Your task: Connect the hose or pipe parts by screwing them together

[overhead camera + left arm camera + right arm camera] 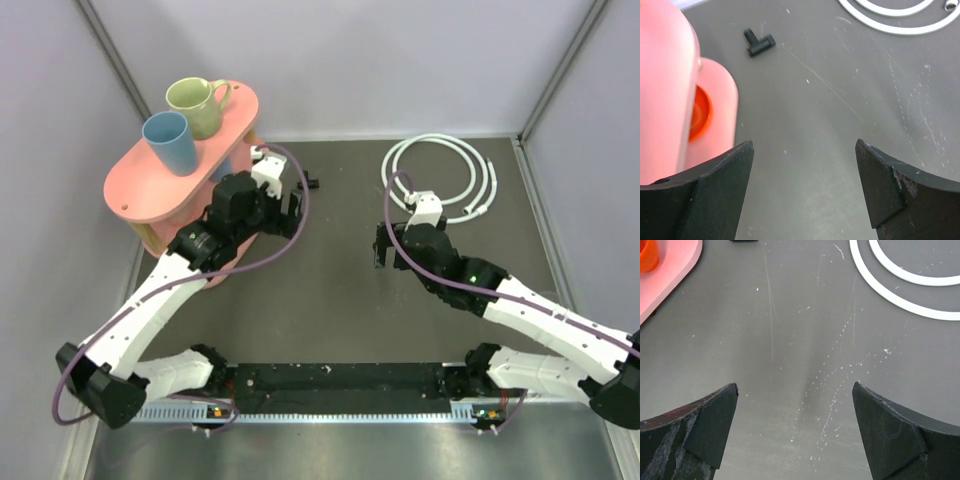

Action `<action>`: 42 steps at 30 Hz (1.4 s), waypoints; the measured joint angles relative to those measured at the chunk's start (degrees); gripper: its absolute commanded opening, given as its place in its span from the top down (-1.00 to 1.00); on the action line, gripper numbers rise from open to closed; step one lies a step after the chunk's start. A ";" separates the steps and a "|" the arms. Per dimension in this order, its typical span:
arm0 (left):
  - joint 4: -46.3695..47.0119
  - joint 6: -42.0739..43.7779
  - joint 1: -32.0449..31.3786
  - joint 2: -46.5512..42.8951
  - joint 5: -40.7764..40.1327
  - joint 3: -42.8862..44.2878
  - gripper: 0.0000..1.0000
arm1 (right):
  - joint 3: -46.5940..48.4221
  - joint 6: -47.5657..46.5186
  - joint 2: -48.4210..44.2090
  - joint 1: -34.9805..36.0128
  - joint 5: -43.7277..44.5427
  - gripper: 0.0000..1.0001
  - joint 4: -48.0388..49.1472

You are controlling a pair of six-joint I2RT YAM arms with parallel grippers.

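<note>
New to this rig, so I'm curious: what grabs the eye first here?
A pink stand at the far left carries a green mug and a blue mug. At the far right lies a coiled white hose; a small black T-connector sits near the stand, while the left gripper and right gripper hover open.

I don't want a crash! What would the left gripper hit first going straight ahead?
Probably the bare table; the left gripper aims between the black T-shaped connector and the white hose, though depth is unclear.

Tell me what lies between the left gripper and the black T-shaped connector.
Nothing: in the left wrist view only bare grey table separates the left gripper from the black T-shaped connector; the pink stand sits aside.
</note>
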 measured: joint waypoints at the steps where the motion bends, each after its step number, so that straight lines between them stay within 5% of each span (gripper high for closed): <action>1: -0.48 0.59 -0.50 2.21 -1.31 2.80 -0.75 | 0.00 0.00 -0.09 -0.04 -0.07 -0.94 0.07; 18: -6.34 10.25 -3.96 45.72 -8.17 40.26 -0.72 | -6.16 2.23 -15.87 -0.02 -1.88 -0.92 0.37; 28: -10.49 13.40 -0.42 69.66 -5.60 56.85 -0.73 | -8.59 2.08 -25.46 -0.04 -2.03 -0.90 0.44; 42: -12.72 15.23 7.89 78.93 -1.29 63.91 -0.79 | -8.59 1.81 -23.39 -0.02 -4.61 -0.90 0.37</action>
